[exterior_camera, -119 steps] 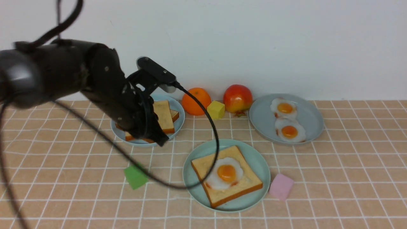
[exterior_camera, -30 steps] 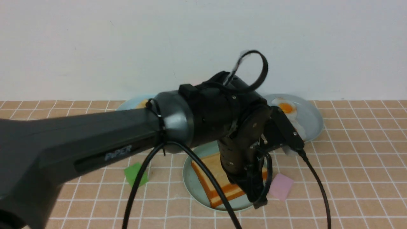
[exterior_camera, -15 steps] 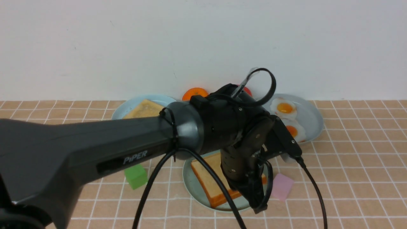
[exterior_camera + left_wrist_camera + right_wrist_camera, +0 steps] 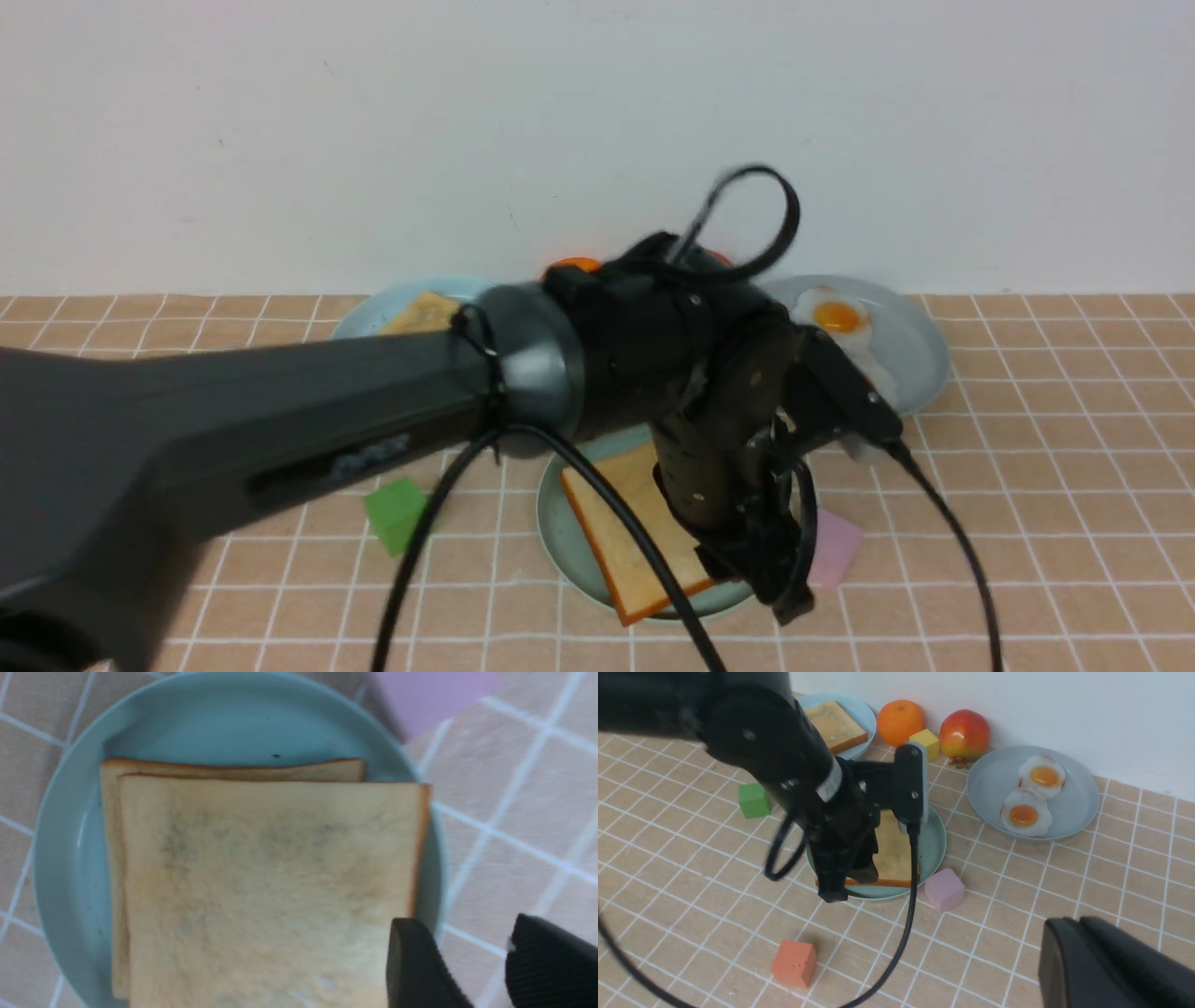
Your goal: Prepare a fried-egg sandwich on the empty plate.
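- You are closing out the stacking step. The top toast slice (image 4: 261, 882) is lying flat over the lower slice (image 4: 108, 868) on the mint-green plate (image 4: 65, 812). It is sitting slightly offset, so a strip of the lower slice is showing along two edges.
- The fried egg is not showing in any view. Going by the task, it should be sitting between the two slices, but the upper slice is covering that spot, so you cannot confirm it.
- Your left gripper (image 4: 467, 947) is hanging just off one corner of the upper slice. Its fingers are spread, and only the tiled tabletop (image 4: 504, 812) is showing through the gap, so it is gripping nothing.
- Your right gripper (image 4: 1078, 935) is hovering well apart from the plate. Its fingers are looking pressed together, with nothing held.
- In the front view the left arm is blocking much of the plate, so you are relying on the left wrist camera to judge alignment.
- The sandwich is looking essentially assembled, so the next move is calling for a clean exit. Lift the left gripper straight up before swinging it aside, keeping the nearer finger (image 4: 416, 966) from catching the crust and dragging the slice.
- While retreating, be watching the pink block (image 4: 944, 889) sitting just beside the plate, and the cable (image 4: 910, 914) hanging in front of the plate in the right wrist view.
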Tool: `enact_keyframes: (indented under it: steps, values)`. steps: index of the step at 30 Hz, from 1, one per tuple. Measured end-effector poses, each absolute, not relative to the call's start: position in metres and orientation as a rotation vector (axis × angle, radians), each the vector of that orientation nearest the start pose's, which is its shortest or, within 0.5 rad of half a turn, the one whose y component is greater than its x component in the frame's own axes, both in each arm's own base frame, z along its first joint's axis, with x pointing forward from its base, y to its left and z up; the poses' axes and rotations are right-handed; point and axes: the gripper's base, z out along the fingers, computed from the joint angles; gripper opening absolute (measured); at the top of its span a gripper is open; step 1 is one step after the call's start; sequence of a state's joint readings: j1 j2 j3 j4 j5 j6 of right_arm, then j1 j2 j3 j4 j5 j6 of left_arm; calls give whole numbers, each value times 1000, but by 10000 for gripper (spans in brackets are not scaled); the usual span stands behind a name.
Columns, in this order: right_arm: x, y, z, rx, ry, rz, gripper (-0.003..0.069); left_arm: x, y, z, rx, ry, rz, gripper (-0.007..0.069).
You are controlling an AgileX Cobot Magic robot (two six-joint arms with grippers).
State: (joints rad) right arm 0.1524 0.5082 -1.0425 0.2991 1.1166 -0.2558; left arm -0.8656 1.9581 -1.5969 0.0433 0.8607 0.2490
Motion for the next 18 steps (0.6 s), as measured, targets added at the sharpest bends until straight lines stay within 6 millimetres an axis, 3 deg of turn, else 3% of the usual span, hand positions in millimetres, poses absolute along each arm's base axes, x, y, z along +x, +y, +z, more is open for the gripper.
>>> enact_keyframes:
  steps: [3,7,10,14,15,18]
  values:
    - [37,30,418,-443,1993,294,50,266,-312,292,1336,2238,-223,181]
    - [37,30,418,-443,1993,294,50,233,-275,377,1164,2056,-349,-11]
    - [37,30,418,-443,1993,294,52,195,-232,423,1042,1861,-437,-13]
    - [37,30,418,-443,1994,294,46,161,-193,426,955,1755,-509,-13]
    - [37,30,418,-439,1996,297,36,144,-173,415,908,1727,-549,-13]
    - [36,30,417,-423,2012,306,17,121,-146,390,836,1680,-600,-13]
